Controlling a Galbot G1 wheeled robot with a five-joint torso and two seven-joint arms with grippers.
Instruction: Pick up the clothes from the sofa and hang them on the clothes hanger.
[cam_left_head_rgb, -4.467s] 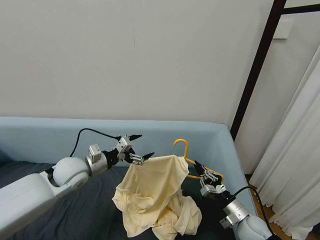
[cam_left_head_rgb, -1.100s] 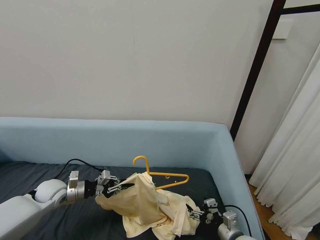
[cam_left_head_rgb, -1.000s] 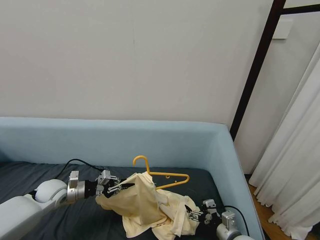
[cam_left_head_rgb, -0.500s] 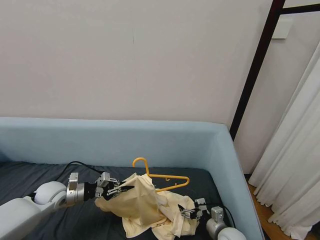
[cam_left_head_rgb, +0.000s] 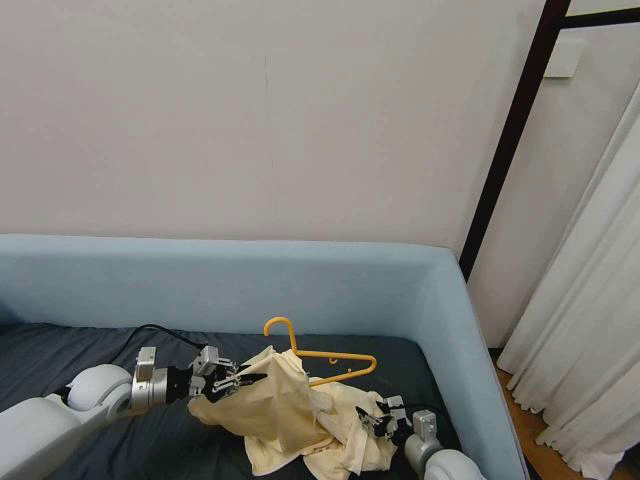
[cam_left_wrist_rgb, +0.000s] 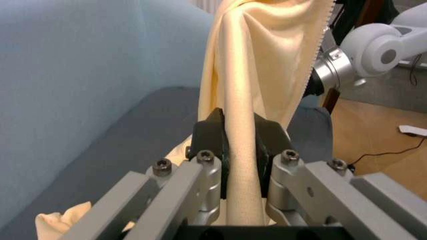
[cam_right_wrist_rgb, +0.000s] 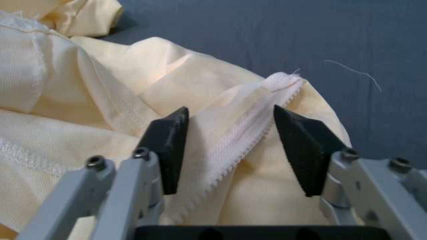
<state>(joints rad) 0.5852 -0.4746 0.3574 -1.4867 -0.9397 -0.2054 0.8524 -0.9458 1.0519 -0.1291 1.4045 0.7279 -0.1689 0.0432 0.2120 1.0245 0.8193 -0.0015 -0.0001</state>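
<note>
A pale yellow garment (cam_left_head_rgb: 290, 415) lies bunched on the dark sofa seat (cam_left_head_rgb: 60, 360), partly draped over an orange hanger (cam_left_head_rgb: 320, 358) whose hook points up. My left gripper (cam_left_head_rgb: 228, 382) is shut on a fold of the yellow garment (cam_left_wrist_rgb: 250, 130), which runs up between its black pads (cam_left_wrist_rgb: 210, 132). My right gripper (cam_left_head_rgb: 372, 420) sits low at the pile's right side. In the right wrist view it stands open (cam_right_wrist_rgb: 230, 135), its jaws on either side of a toothed zip edge of the yellow garment (cam_right_wrist_rgb: 200, 150).
The light blue sofa back (cam_left_head_rgb: 250, 280) and arm (cam_left_head_rgb: 455, 330) wall in the seat. A dark clothes-rack post (cam_left_head_rgb: 505, 150) rises at the right, beside a white curtain (cam_left_head_rgb: 590, 320). Wood floor (cam_left_head_rgb: 535, 440) shows right of the sofa.
Both arms have come down from 4.5 s ago, lowering the garment and hanger toward the seat. In the last second my right gripper slid left onto the pile's edge.
</note>
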